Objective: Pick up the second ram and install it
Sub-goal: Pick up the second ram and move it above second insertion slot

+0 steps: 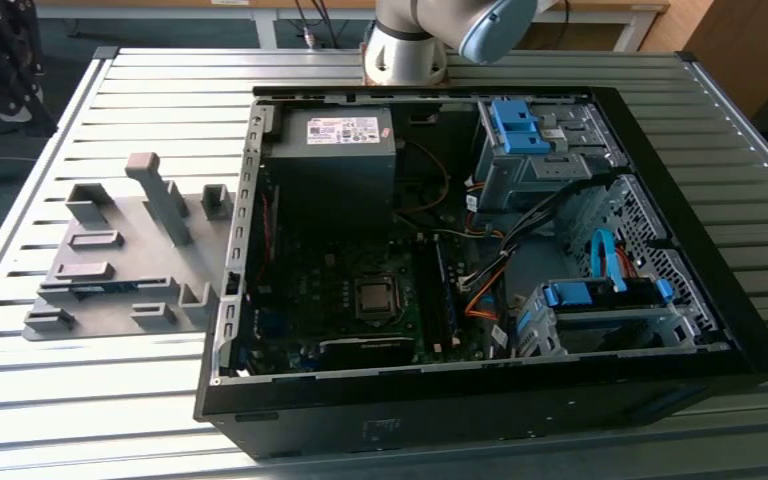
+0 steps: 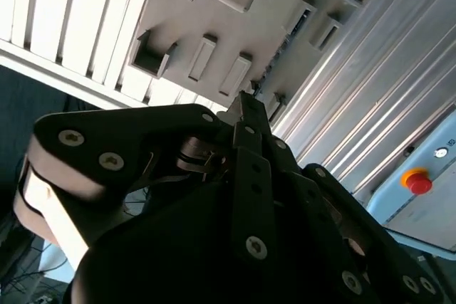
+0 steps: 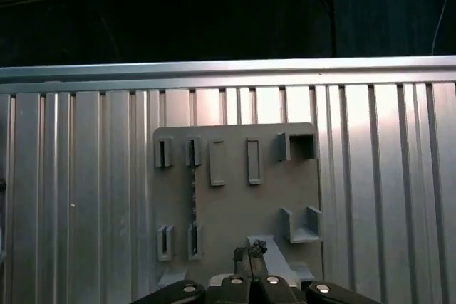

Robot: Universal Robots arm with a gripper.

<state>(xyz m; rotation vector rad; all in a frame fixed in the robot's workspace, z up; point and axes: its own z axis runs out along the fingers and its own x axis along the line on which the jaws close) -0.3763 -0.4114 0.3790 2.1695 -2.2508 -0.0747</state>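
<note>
Closest to the lens in both wrist views, the end effector (image 3: 249, 253) is showing its black links and bolts, and its two fingers are pressing together at the tips with nothing between them. It is hanging above the grey fixture (image 3: 235, 204), with its tips over a raised block near one edge of that plate.

The ram (image 3: 192, 194) is standing on its long edge in the fixture, its ends sitting in one pair of slotted blocks. It is appearing as a thin dark line with small chips along it. It is lying apart from the fingertips, one row of blocks over, and nothing is touching it.

In the exterior view the ram (image 1: 91, 288) is showing as a thin blue-green strip low on the fixture. The fixture is lying flat on the ribbed metal table (image 1: 117, 400), just beside the open case (image 1: 491, 400) on the exterior view's left. Inside the case, the power supply (image 1: 337, 160) is sitting at the far end and the motherboard (image 1: 344, 290) is lying below it. The arm (image 1: 404, 40) is rising from the table's far edge behind the case.

In the second wrist view a red button (image 2: 419, 183) is sitting on a pale box beyond the table.
</note>
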